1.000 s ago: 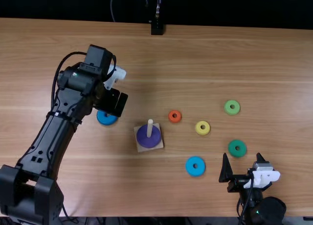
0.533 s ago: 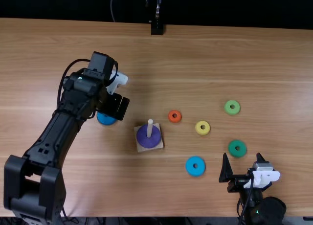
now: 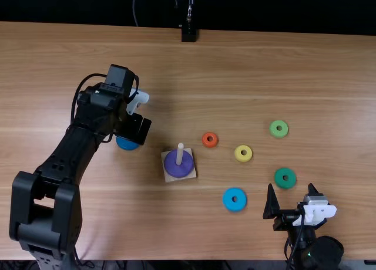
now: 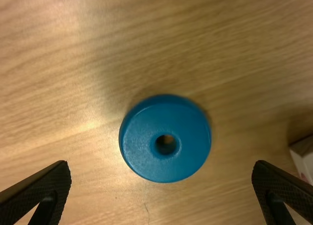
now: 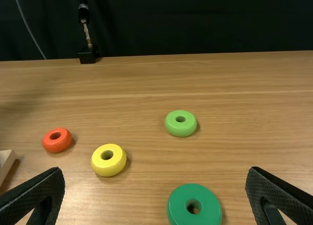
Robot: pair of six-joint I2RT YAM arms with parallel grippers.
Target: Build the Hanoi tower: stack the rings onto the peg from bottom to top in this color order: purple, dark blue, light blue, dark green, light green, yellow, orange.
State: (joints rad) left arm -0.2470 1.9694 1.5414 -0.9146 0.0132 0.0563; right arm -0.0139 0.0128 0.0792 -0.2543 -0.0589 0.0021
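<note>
Movement belongs to the jointed black left arm [image 3: 64, 151]: compared with the first earlier frame, its elbow has shifted toward the middle and its wrist has come nearer the table's near edge. In the latest step the wrist has eased slightly back from the peg side.

For the task, we judge this as lining up to pick the second ring. The left gripper [image 4: 161, 164], two flat black fingers spread wide, is over the round dark blue ring [image 4: 139, 149], which lies flat on the light brown wooden table [image 3: 258, 64], its hole facing up. We would want the ring centred between the fingers before they close; an off-centre grip could push it aside.

The flat purple ring [image 3: 177, 171] is around the pale upright peg [image 3: 180, 152] on its square wooden base [image 3: 170, 179], the same as before. The other rings have kept their places too: light blue ring [image 3: 228, 201], dark green ring [image 3: 279, 178], light green ring [image 3: 273, 129], yellow ring [image 3: 238, 155] and small orange ring [image 3: 205, 142]. We find the right gripper [image 5: 155, 171] unmoved, its black fingers apart and holding nothing.
</note>
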